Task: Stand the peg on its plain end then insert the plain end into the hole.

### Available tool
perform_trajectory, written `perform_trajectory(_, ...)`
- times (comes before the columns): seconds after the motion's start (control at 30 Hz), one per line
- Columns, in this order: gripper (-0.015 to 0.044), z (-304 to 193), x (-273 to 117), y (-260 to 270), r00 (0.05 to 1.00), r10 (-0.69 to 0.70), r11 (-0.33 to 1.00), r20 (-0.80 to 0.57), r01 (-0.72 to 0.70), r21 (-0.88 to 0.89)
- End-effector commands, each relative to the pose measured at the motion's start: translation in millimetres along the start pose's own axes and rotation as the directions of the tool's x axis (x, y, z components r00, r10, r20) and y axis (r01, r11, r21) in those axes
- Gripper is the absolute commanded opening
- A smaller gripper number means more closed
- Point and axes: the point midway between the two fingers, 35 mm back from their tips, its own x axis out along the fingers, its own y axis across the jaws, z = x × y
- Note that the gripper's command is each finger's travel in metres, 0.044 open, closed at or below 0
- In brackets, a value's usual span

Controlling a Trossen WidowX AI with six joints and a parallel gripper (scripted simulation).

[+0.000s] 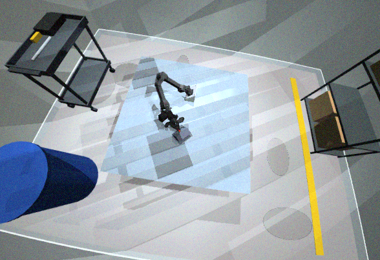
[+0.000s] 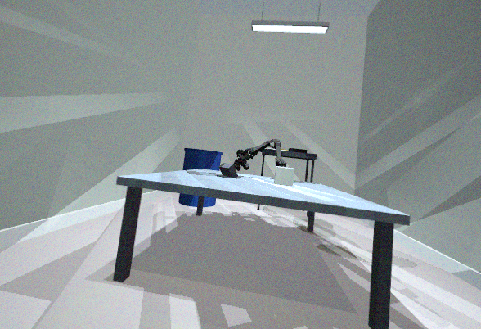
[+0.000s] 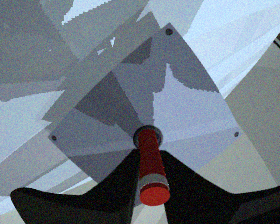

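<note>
In the wrist view my gripper is shut on a red peg. The peg's white band sits near the end facing the camera, between the dark fingers. Its far plain end is at the dark hole in the grey sloped panel, and seems to be partly in. In the top view the gripper is right at the small grey panel on the pale blue table, with a red speck of peg. In the exterior view the gripper meets the dark panel.
A white box stands on the table by the arm's base. A blue barrel, a black cart and a shelf with boxes stand off the table. A yellow line runs along the floor.
</note>
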Motion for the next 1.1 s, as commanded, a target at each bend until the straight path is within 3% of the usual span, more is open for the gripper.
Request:
perform_trajectory(0.0, 0.0000, -0.1, -0.2, 0.0, 1.000, 0.000, 1.000, 0.000, 0.000, 0.000)
perform_trajectory(0.1, 0.0000, -0.1, -0.2, 0.0, 1.000, 0.000, 1.000, 0.000, 0.000, 0.000)
perform_trajectory(0.67, 0.0440, -0.7, -3.8, 0.3, 1.000, 0.000, 1.000, 0.000, 0.000, 0.000)
perform_trajectory(1.07, 0.0440, -3.0, -21.8, 1.4, 1.000, -0.002, 1.000, 0.003, 0.002, 0.001)
